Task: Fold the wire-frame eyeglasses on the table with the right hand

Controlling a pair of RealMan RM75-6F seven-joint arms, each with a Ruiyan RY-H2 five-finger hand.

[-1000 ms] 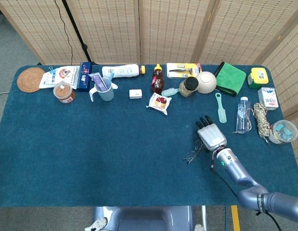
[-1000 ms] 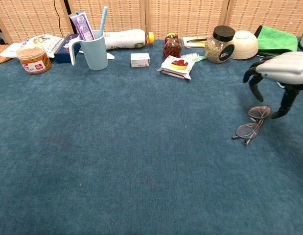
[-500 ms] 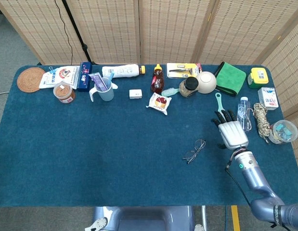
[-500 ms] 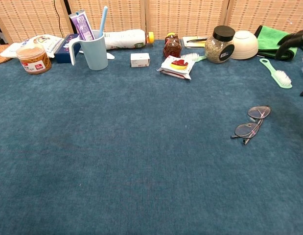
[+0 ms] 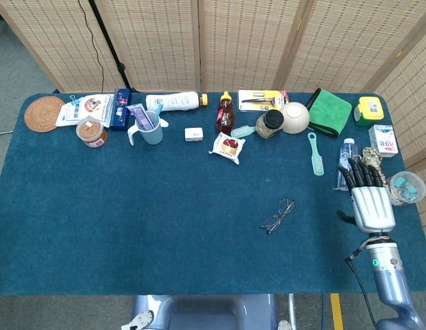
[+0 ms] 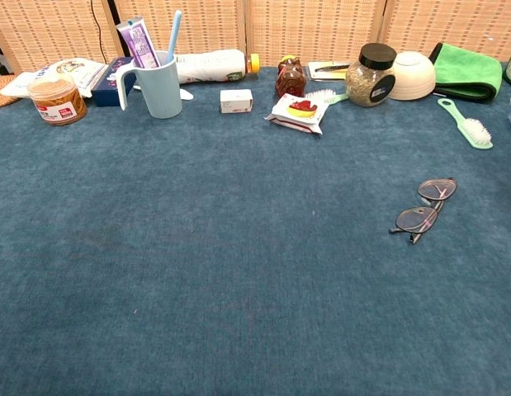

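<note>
The wire-frame eyeglasses (image 5: 277, 215) lie on the blue cloth right of centre, also seen in the chest view as eyeglasses (image 6: 425, 209) with the temples lying along the frame. My right hand (image 5: 368, 198) hovers well to the right of them near the table's right edge, fingers extended and apart, holding nothing. It shows only in the head view. The left hand is in neither view.
Along the back edge stand a blue cup (image 5: 149, 128) with a toothbrush, a snack packet (image 5: 226, 146), a jar (image 5: 270, 124), a white bowl (image 5: 294, 117) and a green cloth (image 5: 329, 111). A green brush (image 5: 315, 154), a water bottle (image 5: 346, 155) and a rope coil (image 5: 373, 167) lie near my right hand.
My right hand has left the eyeglasses and drawn away to the right, leaving the chest view. The eyeglasses stay where they lay.
</note>
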